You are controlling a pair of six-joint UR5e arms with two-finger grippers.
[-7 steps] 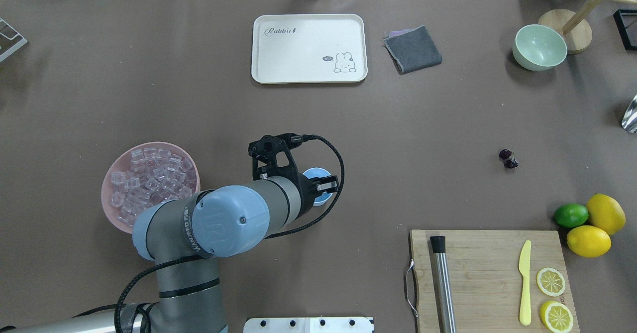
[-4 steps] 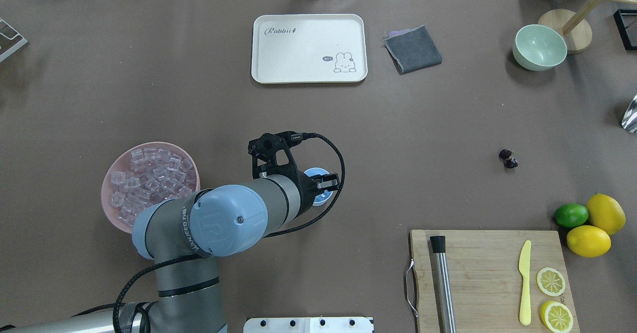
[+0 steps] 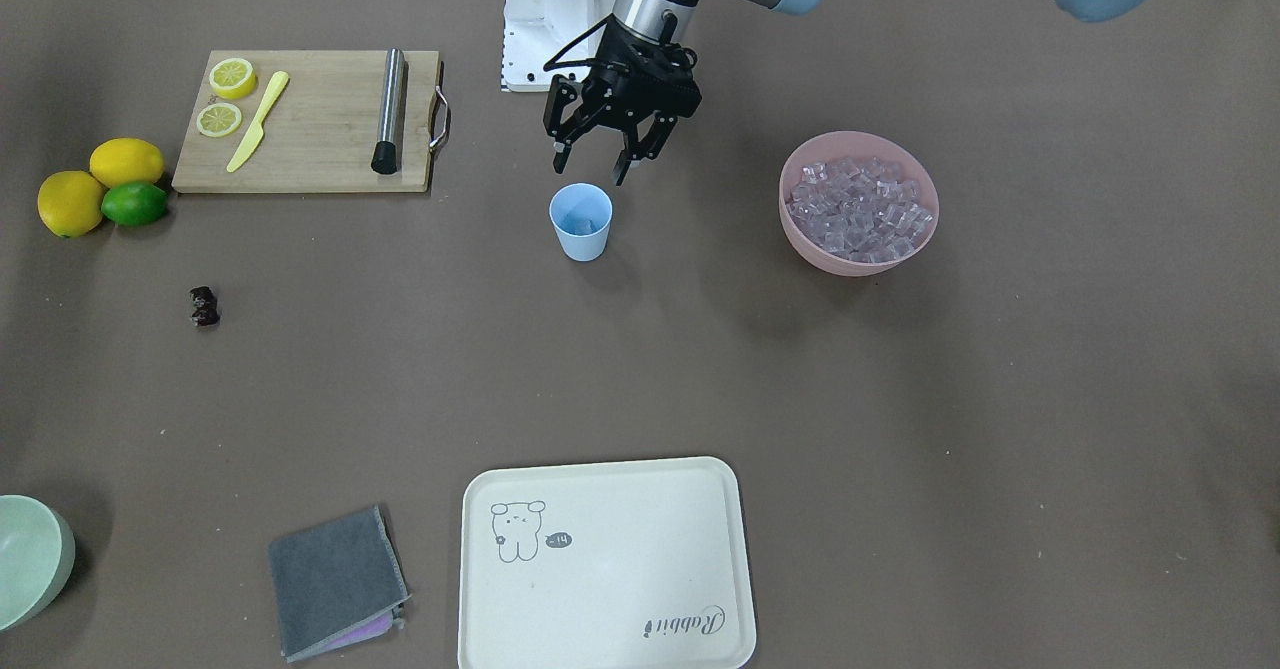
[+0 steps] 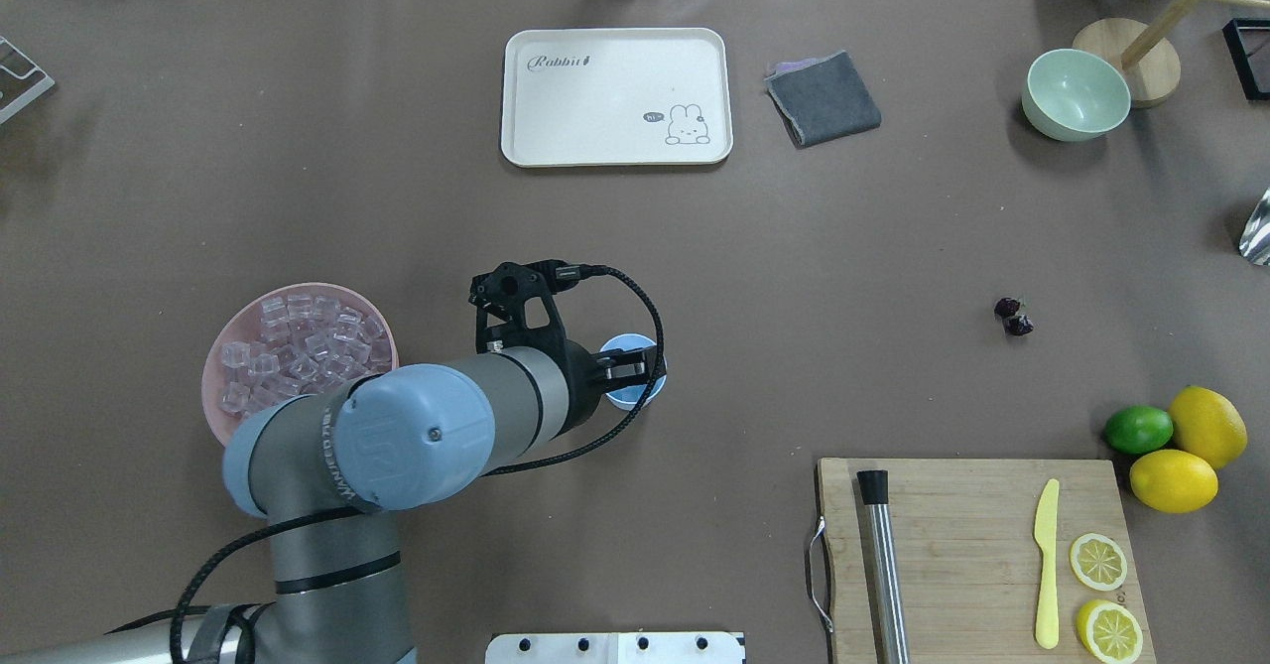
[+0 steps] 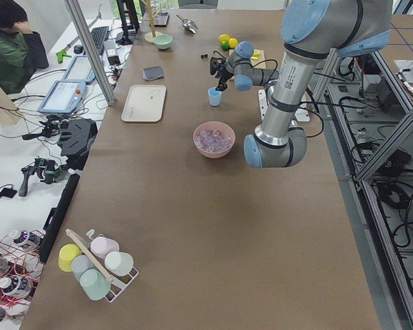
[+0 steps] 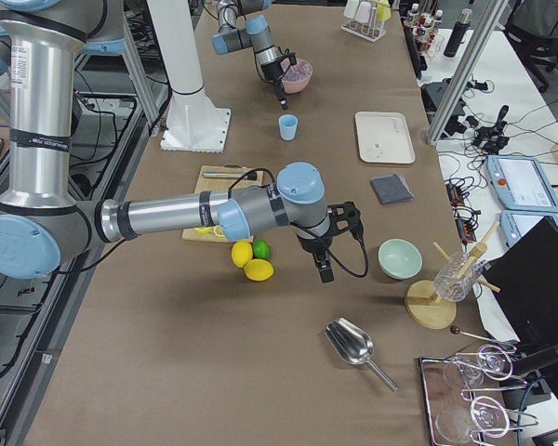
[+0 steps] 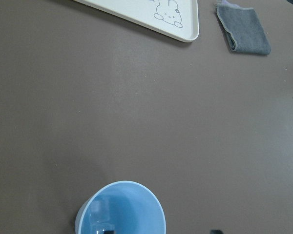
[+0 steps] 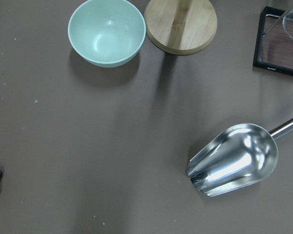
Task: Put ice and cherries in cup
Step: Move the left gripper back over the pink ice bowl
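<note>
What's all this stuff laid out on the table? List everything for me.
cup: one, light blue, mid-table
pink bowl: one, beside the cup
ice: many cubes, clear pinkish, in the pink bowl
cherries: one small cluster, dark red, on bare table
tray: one, cream, robot's far side
cloth: one, grey, folded, beside tray
green bowl: one, pale, far corner
cutting board: one, wooden, near edge
lemon slices: two, yellow, on board
knife: one, yellow, on board
metal rod: one, silver, on board
lemons: two, yellow, beside board
lime: one, green, touching lemons
scoop: one, silver, near green bowl
left gripper: black, open, above cup
right gripper: black, between lemons and green bowl; state unclear
</note>
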